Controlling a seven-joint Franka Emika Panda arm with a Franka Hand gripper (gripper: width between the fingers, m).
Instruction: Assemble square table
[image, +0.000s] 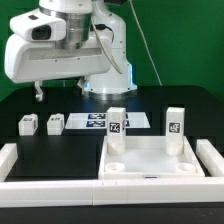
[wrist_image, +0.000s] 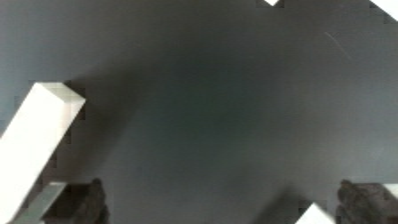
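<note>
Gripper (wrist_image: 222, 200): spread wide, with nothing held.
Fingers (wrist_image: 80, 200): two dark tips, well apart in the wrist view; bare table (wrist_image: 214, 110) and a white corner by the right tip show between them.
White bar (wrist_image: 43, 140): lies slantwise on the table near one fingertip and does not touch it; I cannot tell which part it is.
Arm (image: 70, 45): white, raised over the far side of the table, toward the exterior view's left, well apart from the slab.
Loose legs (image: 28, 125): two small white blocks with tags, side by side on the table at the exterior view's left; the second one (image: 55, 124) is just beside the marker board.
Marker board (image: 100, 121): flat on the table in the middle, behind the slab.
Slab (image: 150, 160): white and square, lying flat toward the exterior view's right, near the front; round recesses show at its corners.
Standing legs (image: 117, 122): two tagged blocks, upright at the slab's two far corners, the other one (image: 176, 121) on the exterior view's right; whether they are seated in the recesses cannot be told.
Rails (image: 60, 188): long white bars along the front and at both sides of the table; the front one lies just beside the slab's near edge.
</note>
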